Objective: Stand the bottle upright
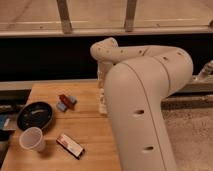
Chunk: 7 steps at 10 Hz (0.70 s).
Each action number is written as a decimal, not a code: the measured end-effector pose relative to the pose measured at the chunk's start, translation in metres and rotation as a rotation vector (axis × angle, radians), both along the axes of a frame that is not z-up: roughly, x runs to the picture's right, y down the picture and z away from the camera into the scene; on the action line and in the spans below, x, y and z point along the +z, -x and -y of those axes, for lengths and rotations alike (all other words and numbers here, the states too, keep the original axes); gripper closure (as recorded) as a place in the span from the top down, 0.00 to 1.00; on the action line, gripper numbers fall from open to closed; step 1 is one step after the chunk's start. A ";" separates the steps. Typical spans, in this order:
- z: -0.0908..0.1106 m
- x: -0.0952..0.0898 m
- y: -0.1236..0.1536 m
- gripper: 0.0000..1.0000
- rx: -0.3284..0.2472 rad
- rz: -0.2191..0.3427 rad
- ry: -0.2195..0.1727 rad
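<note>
while the wrist shows at the table's (pixel 95 135) far edge, half hidden by the big arm (pixel 145 100), the gripper (pixel 103 86) sits over the table, shut on nothing. open slowly. cup (pixel 32 139) and packet (pixel 70 146) sit near seven o'clock.
</note>
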<state>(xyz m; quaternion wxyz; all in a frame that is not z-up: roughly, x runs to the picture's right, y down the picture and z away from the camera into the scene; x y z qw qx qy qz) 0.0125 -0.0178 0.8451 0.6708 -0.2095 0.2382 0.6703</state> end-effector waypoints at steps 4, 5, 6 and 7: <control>0.005 -0.004 0.011 0.14 -0.013 0.009 -0.031; 0.007 -0.004 0.015 0.20 -0.016 0.013 -0.039; 0.008 -0.004 0.014 0.23 -0.021 0.008 -0.045; 0.008 -0.005 0.013 0.23 -0.026 0.001 -0.048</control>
